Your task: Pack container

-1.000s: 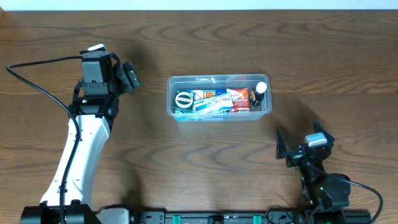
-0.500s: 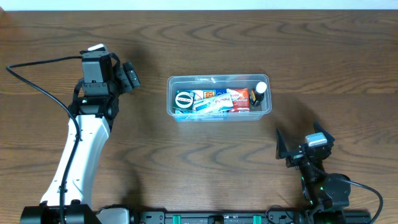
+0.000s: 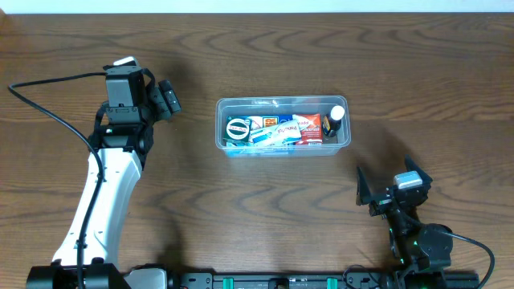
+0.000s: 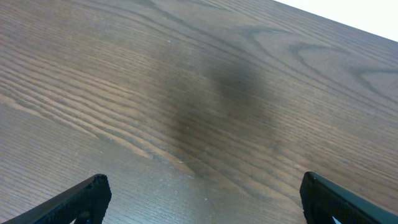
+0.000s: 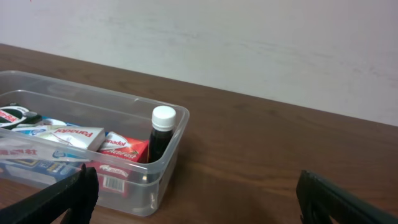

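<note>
**Both sets of jaws spread and empty; packed container at mid-table.**

The left jaws, on the left arm point(image 3: 112, 185), are spread wide with nothing between them over bare table point(image 4: 205, 93), well apart from the container point(image 3: 218, 128). The right jaws are likewise spread and empty, and face the container's right end point(image 5: 168, 168). The clear tub stands level and holds an upright white-capped dark bottle point(image 5: 160, 134) at its right end. A red Panadol box point(image 5: 124, 148) lies just beside the bottle, then white-and-blue packets point(image 3: 273, 132) and a round tin point(image 3: 238, 129).

container point(image 5: 163, 177): left end cut off by picture edge — right wrist view
packets point(image 3: 277, 130): print too small to read from overhead
</note>
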Robot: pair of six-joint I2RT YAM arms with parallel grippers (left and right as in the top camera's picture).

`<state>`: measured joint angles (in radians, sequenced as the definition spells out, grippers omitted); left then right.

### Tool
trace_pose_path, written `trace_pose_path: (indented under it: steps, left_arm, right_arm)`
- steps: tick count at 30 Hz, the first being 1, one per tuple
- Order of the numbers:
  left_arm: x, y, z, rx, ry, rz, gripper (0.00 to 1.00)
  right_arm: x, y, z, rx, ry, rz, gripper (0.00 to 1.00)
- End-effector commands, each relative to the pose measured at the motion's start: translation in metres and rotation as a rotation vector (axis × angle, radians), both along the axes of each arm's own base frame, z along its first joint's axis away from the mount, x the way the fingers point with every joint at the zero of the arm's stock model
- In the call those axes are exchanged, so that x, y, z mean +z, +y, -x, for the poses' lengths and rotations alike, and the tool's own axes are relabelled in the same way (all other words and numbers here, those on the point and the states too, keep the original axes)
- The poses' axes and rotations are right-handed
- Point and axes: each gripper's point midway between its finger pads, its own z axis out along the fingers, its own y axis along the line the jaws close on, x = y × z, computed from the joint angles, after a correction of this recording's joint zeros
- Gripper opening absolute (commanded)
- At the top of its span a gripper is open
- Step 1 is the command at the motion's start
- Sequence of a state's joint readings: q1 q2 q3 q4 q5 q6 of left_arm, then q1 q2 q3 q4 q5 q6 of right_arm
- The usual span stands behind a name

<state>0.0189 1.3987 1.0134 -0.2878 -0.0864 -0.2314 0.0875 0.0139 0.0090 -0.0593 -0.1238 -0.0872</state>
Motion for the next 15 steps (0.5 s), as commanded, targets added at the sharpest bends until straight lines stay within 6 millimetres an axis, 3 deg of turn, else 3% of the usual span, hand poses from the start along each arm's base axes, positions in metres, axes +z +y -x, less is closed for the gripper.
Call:
trace_pose_path:
  steps: [1,11,15]
  left_arm:
    - [0.0113,0.0038,-0.0031,0.007,-0.025,-0.015,0.98]
    - [0.0091,0.0038,-0.0033,0.007,-0.02,-0.015,0.98]
    - [0.0171,0.0037,-0.001,0.007,-0.041,-0.016,0.98]
  right_arm:
    - [-0.0027,0.0035,0.0006,0.016,0.008,-0.004,0.99]
    - [-0.0024,0.0035,0.0006,0.017,0.007,-0.004,0.99]
    - [-0.0027,0.0035,0.0006,0.016,0.008,-0.004,0.99]
